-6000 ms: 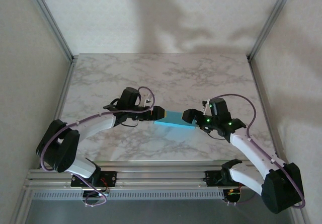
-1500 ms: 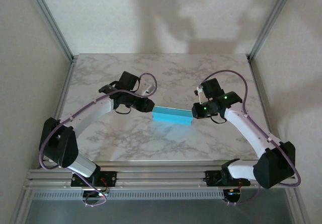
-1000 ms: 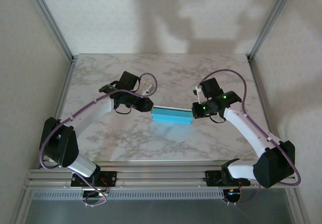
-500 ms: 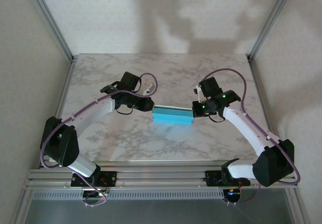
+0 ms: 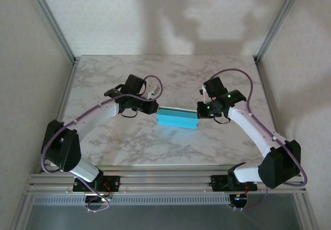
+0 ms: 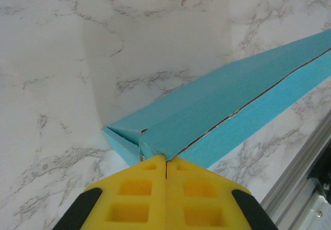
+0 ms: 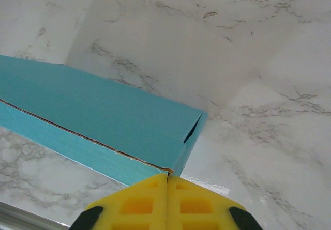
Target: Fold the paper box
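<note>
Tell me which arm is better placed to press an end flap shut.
Probably left: its shut end effector touches the paper box beside a protruding flap; the right end looks nearly closed.

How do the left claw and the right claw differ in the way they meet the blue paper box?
The left claw stands at the left end of the paper box, the right claw at its right end. The end at the left claw shows a dark gap by its flap; the end at the right claw looks nearly closed. Both claws are shut, yellow tips against the box's seam.
</note>
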